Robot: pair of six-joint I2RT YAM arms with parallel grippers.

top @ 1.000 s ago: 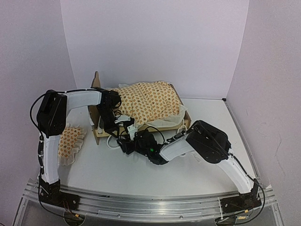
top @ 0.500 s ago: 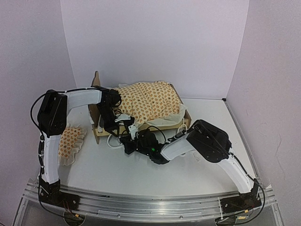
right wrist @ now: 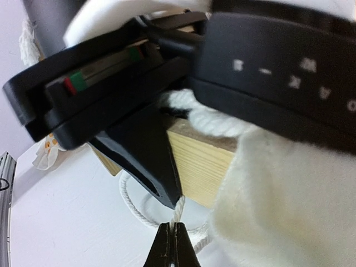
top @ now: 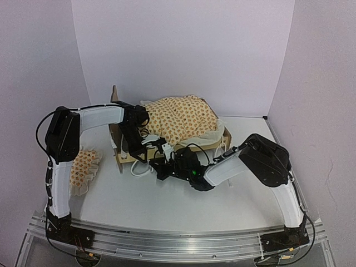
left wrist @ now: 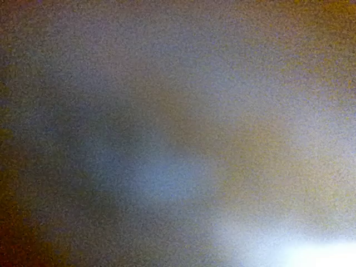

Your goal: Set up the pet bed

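The white tabletop (top: 245, 194) is smooth and matte. The bed (top: 118, 157), a light-wood rectangular frame with a scalloped headboard, stands toward the far edge, left of the middle. Cream bedding (top: 181, 118) with a small orange print lies heaped over it, and its plain fleecy underside spills over the near side. The ruffled pillow (top: 83, 167) in the same print lies flat near the left edge, apart from the bed. A twisted white cord (top: 138, 169) loops on the tabletop just in front of the bed's near-left corner. The left tool (top: 140, 153) is pressed against that corner; I cannot tell its grip, and its own camera shows only blur. The right tool (right wrist: 171, 236), low just in front of the bed, is clenched on the cord.
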